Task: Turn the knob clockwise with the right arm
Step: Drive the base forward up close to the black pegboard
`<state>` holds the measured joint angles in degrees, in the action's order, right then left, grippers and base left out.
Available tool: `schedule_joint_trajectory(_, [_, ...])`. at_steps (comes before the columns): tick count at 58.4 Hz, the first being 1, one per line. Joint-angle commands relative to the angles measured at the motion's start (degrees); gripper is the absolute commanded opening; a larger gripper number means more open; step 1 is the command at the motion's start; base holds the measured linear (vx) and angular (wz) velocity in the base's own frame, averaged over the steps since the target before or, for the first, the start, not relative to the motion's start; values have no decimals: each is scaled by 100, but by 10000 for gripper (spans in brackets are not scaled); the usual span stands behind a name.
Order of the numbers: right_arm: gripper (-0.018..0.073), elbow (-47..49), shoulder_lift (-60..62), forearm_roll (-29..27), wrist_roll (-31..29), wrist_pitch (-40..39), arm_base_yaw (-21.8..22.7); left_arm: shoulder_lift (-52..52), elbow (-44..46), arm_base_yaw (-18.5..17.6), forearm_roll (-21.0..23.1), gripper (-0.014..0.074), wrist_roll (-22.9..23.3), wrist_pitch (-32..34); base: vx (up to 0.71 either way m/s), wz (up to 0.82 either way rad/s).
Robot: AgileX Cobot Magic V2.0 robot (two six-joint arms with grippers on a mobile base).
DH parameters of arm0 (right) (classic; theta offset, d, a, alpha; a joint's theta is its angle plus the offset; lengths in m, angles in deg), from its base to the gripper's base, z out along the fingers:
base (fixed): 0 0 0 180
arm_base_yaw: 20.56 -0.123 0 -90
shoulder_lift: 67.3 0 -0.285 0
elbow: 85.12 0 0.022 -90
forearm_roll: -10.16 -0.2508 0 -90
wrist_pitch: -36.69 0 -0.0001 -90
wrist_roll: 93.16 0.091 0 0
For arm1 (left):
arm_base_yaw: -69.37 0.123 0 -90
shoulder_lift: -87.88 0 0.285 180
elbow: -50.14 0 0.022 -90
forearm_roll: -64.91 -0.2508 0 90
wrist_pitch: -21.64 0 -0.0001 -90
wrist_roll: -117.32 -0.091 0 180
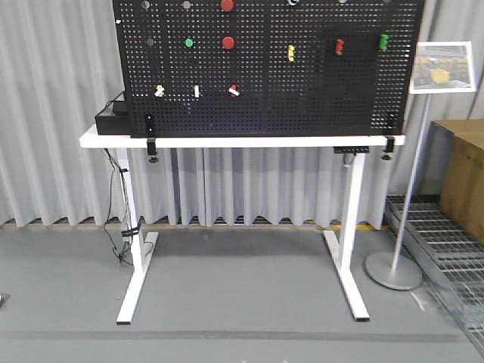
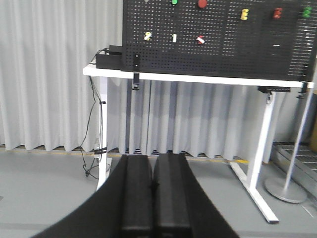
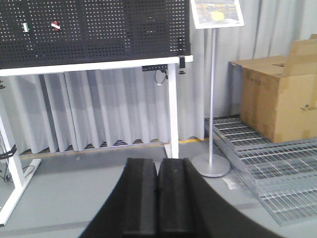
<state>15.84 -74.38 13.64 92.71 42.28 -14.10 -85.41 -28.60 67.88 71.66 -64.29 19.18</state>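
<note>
— How do the jaws stand?

— Both pairs are pressed together. The left gripper [image 2: 153,198] has its two black fingers [image 2: 136,198] meeting along a thin seam, with nothing between them and nothing touching them. The right gripper [image 3: 157,198] looks the same: pads flush, holding nothing. Each hangs over grey floor, well apart from the pegboard [image 1: 302,91] and lower than it.

— And the knob?

— The red knob [image 1: 228,42] is a flat round disc on the pegboard's face, in the upper rows, left of the middle. A smaller green button [image 1: 189,42] sits to its left in the same row. A second red disc [image 1: 227,5] is straight above it, cut by the top edge of the front view. Several round fittings share the pegboard, so I cannot tell for certain which one the task means.

— Anything readable?

— No. A sign [image 1: 442,66] on a thin pole stands just right of the pegboard. It shows a picture with yellow patches, but any lettering is too small to read. The cardboard box [image 3: 277,99] farther right of the pegboard has faint marks, also illegible.

— What else is there?

— On the pegboard's right half there are a yellow piece [image 1: 291,52], a red piece [image 1: 339,47] and a green piece [image 1: 384,41], roughly in a row. The pegboard stands upright on a white table [image 1: 265,141], with black clamps at its two lower corners. A black box [image 1: 111,121] sits on the tabletop just beside the pegboard's lower left corner. A grey curtain [image 1: 60,113] hangs behind the pegboard.
</note>
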Motion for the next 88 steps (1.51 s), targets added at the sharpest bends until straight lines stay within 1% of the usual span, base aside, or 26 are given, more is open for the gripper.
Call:
schedule_joint_trajectory(1, [-8,-28,53,63,-35,-499,38,-2,-75,11,45,-6,55,469,36,10])
schedule_joint_trajectory(88, [-8,-28,53,63,-35,-499,38,3,-75,11,45,-6,55,470,46,-1])
